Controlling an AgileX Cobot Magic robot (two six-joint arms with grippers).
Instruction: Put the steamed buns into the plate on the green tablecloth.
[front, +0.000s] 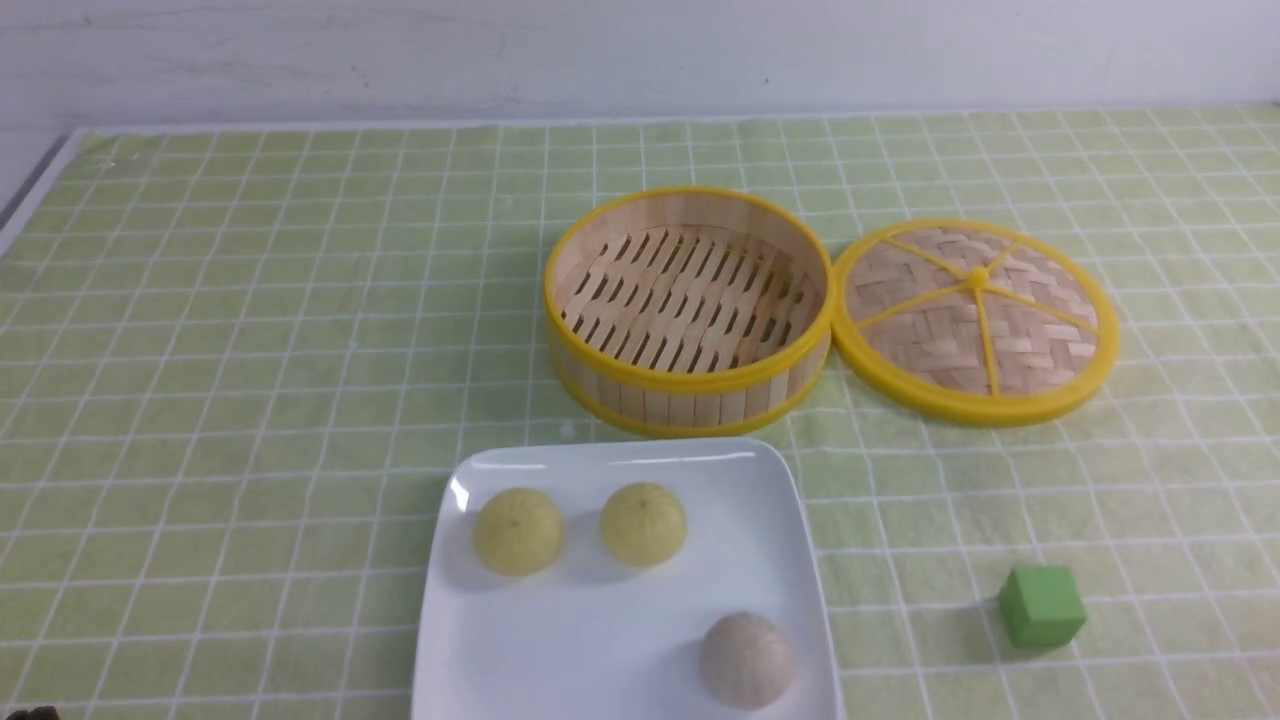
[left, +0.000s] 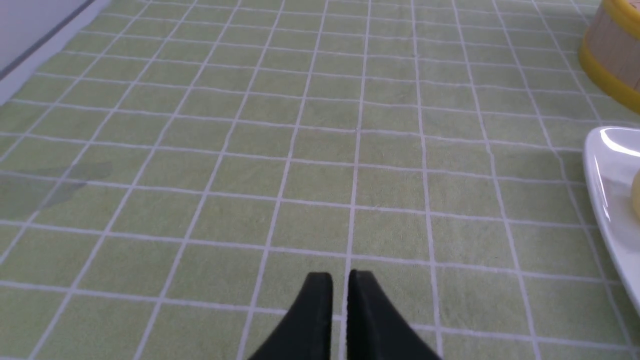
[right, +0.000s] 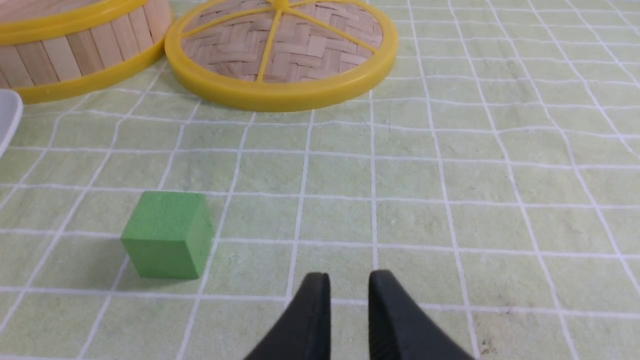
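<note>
The white square plate (front: 620, 640) lies on the green tablecloth (front: 250, 350) at the near centre. Two pale yellow steamed buns (front: 517, 530) (front: 643, 523) sit at its far side and a greyish-beige one (front: 747, 659) near its near right corner. Neither gripper shows in the front view. My left gripper (left: 340, 280) is shut and empty, low over bare cloth to the left of the plate's edge (left: 607, 185). My right gripper (right: 349, 280) is partly open and empty over bare cloth, right of the green cube (right: 167, 234).
The round yellow-rimmed bamboo basket (front: 690, 385) stands empty behind the plate, its woven lid (front: 975, 320) flat on the cloth to its right. The small green cube (front: 1041, 605) sits right of the plate. The table's left edge shows at the far left.
</note>
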